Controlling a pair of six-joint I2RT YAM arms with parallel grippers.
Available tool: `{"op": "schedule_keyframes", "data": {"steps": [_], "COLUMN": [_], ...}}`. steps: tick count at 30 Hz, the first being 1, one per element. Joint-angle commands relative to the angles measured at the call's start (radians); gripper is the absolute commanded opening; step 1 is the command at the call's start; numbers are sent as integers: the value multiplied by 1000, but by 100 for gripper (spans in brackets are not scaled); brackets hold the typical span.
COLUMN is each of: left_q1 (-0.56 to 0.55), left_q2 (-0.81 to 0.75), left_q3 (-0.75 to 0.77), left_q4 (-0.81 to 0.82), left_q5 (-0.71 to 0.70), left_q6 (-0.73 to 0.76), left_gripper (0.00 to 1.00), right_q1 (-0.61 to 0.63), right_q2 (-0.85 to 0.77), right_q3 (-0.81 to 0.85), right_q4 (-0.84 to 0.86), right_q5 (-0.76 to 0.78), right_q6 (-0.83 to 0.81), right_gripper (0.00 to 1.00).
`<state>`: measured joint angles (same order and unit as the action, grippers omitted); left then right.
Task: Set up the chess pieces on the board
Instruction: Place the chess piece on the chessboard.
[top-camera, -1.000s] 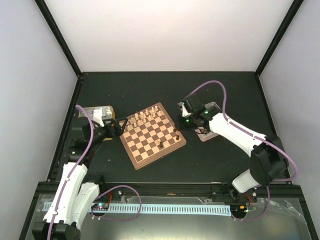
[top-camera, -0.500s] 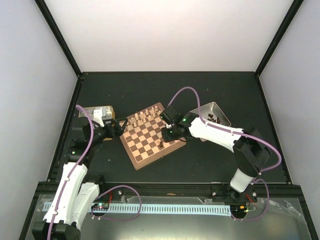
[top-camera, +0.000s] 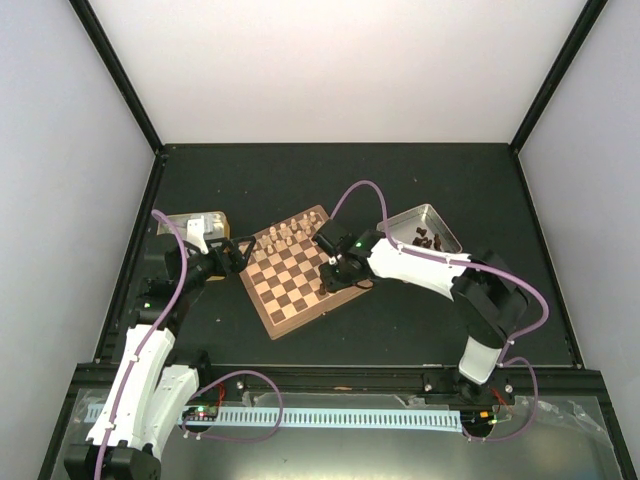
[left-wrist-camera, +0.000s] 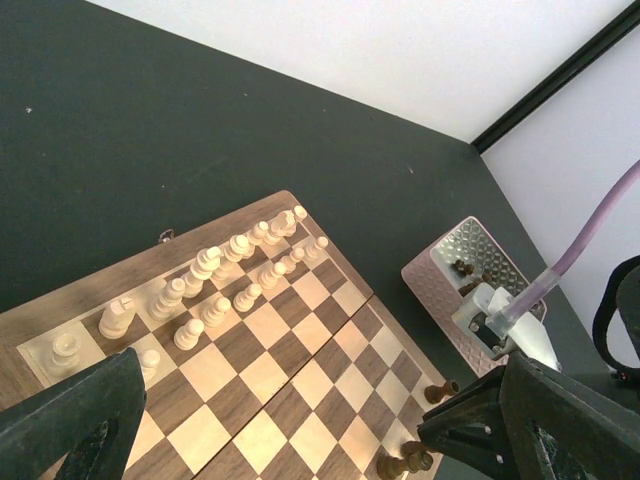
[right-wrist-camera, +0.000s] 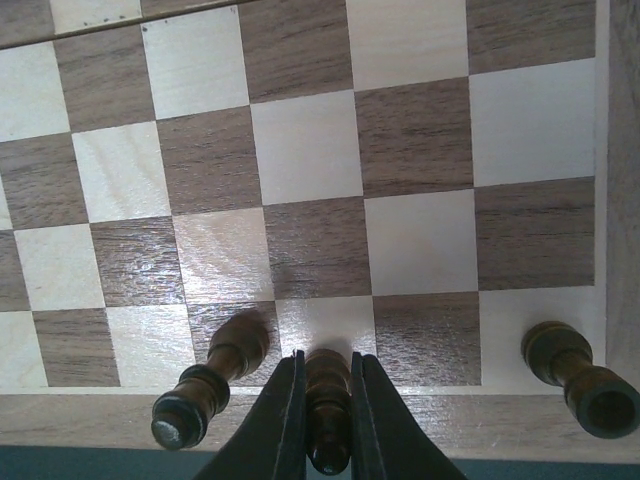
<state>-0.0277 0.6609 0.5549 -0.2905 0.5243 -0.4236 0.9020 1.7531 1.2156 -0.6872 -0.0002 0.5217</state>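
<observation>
Black table top (top-camera: 300, 175) filling mid-frame, silver tin (top-camera: 420, 210) right of centre, gold-sided tin (top-camera: 212, 221) at left, white wall (top-camera: 340, 60) above, pale perforated strip (top-camera: 330, 417) along bottom

We found the left arm (top-camera: 150, 350) rising from its base at the near edge on the left, elbow bent, forearm running up along the table's left edge. The left gripper (top-camera: 238, 256) pointed right, and in the wrist view its dark fingers (left-wrist-camera: 75, 420) stood wide apart with nothing between them. The right arm (top-camera: 420, 265) came up from the near edge on the right, folded sharply at the elbow and stretched left toward the table's middle. The right gripper (right-wrist-camera: 327, 400) pointed down, its black fingers (right-wrist-camera: 285, 410) pressed close on either side of a dark chess piece (right-wrist-camera: 327, 375).
</observation>
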Motion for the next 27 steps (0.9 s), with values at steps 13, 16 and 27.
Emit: {"op": "schedule_keyframes", "data": {"steps": [13, 16, 27], "left_q1": [-2, -2, -2], "left_q2": [-5, -4, -7], "left_q3": [17, 17, 23], "left_q4": [-2, -4, -8], "left_q5": [14, 14, 15], "left_q6": [1, 1, 3], "left_gripper": [99, 99, 99], "right_q1": [6, 5, -1], "right_q2": [23, 22, -85], "right_q3": [4, 4, 21], "right_q4": [64, 67, 52], "right_q5": [37, 33, 74], "right_q6": [14, 16, 46], "right_gripper": [13, 17, 22]}}
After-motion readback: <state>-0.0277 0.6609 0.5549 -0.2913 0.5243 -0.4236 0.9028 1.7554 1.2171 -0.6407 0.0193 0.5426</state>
